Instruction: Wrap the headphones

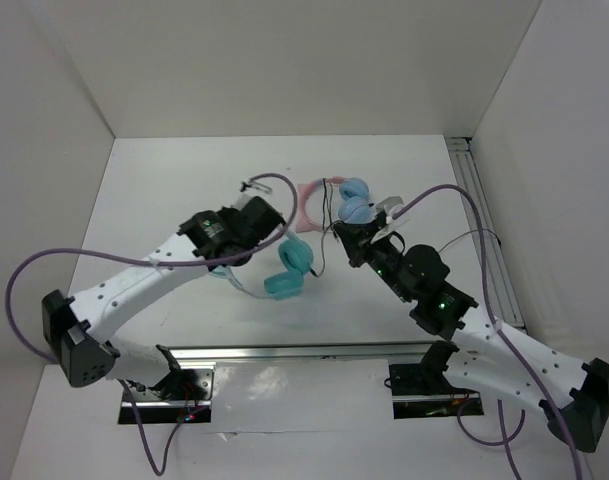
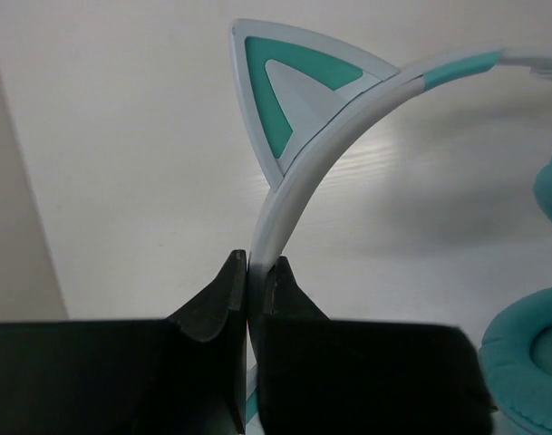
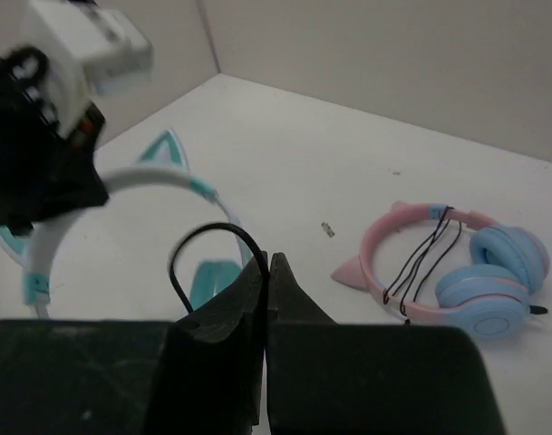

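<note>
The headphones, with teal ear cups (image 1: 287, 270) and a pale headband (image 1: 236, 280), are near the table's middle. My left gripper (image 1: 242, 262) is shut on the headband; its wrist view shows the jaws (image 2: 257, 263) pinching the band (image 2: 294, 181) below a cat ear (image 2: 289, 82), with an ear cup (image 2: 529, 362) at the right. My right gripper (image 1: 336, 232) is shut on the thin black cable (image 3: 189, 237), which loops left out of the jaws (image 3: 268, 258). The headband (image 3: 140, 179) and left wrist (image 3: 40, 118) show in the right wrist view.
Pink-banded headphones (image 1: 314, 195) with light blue cups (image 1: 354, 200) lie behind my right gripper, a black cord wound over their band (image 3: 421, 263). A small speck (image 3: 327, 229) lies on the table. White walls enclose the table; metal rails run along the right (image 1: 484, 230) and front (image 1: 304, 350).
</note>
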`<state>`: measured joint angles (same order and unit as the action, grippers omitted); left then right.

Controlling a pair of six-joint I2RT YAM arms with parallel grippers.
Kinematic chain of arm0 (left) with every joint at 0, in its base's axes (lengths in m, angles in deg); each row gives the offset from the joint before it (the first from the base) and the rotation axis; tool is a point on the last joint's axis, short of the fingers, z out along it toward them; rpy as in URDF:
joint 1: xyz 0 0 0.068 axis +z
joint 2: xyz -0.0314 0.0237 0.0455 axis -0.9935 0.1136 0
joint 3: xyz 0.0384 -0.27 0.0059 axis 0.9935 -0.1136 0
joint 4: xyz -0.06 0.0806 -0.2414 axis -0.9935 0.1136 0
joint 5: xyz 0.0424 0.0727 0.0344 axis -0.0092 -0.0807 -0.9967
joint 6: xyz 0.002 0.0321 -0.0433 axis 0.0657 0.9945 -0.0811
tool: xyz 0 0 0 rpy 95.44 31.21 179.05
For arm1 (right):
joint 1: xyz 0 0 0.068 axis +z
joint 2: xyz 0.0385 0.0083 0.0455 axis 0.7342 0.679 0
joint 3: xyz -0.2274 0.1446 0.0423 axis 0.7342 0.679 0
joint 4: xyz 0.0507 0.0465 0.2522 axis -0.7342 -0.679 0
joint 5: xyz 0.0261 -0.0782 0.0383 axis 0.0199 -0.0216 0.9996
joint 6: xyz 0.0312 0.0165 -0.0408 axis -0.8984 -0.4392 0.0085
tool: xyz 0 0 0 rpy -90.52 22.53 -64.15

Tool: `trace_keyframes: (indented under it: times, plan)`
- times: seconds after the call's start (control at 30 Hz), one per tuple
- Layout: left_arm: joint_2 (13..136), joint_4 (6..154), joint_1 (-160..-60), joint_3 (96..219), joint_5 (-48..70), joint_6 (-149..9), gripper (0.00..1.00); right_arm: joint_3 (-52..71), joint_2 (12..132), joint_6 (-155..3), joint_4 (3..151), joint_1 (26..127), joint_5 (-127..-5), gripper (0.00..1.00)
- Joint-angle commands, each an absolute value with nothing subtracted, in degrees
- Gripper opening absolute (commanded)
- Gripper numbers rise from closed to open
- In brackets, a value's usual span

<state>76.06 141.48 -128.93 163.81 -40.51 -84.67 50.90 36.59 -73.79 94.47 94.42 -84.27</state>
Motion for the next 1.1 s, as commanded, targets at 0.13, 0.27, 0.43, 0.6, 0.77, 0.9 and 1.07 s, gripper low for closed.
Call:
trace_keyframes:
  times: [0.13, 0.27, 0.43, 0.6, 0.77, 0.9, 1.07]
  plan:
    - [73.5, 125.7, -140.4, 160.0, -16.7, -68.2, 0.0, 45.3, 33.8, -69.2, 78.9, 97.6, -93.8, 0.0]
    - [67.0, 123.2, -153.1, 155.4, -10.9, -64.2, 0.0, 44.8, 38.1, -69.2, 78.1, 98.7, -93.2, 0.0]
    - [63.9, 122.1, -154.7, 154.0, -13.7, -64.8, 0.0, 44.0, 42.0, -69.2, 76.7, 101.7, -93.6, 0.0]
    - [61.7, 121.5, -154.7, 154.0, -18.3, -65.3, 0.0, 46.2, 39.4, -69.2, 77.3, 103.0, -94.2, 0.0]
    - [60.0, 120.4, -154.7, 153.4, -22.4, -65.3, 0.0, 49.0, 36.1, -66.9, 80.1, 103.0, -82.5, 0.01]
    - [57.7, 119.7, -154.7, 154.0, -23.2, -67.1, 0.0, 50.2, 37.1, -65.6, 83.6, 103.0, -74.2, 0.04]
    - [51.9, 118.3, -154.7, 154.5, -20.2, -67.1, 0.0, 50.2, 43.1, -65.0, 86.9, 103.0, -70.0, 0.04]
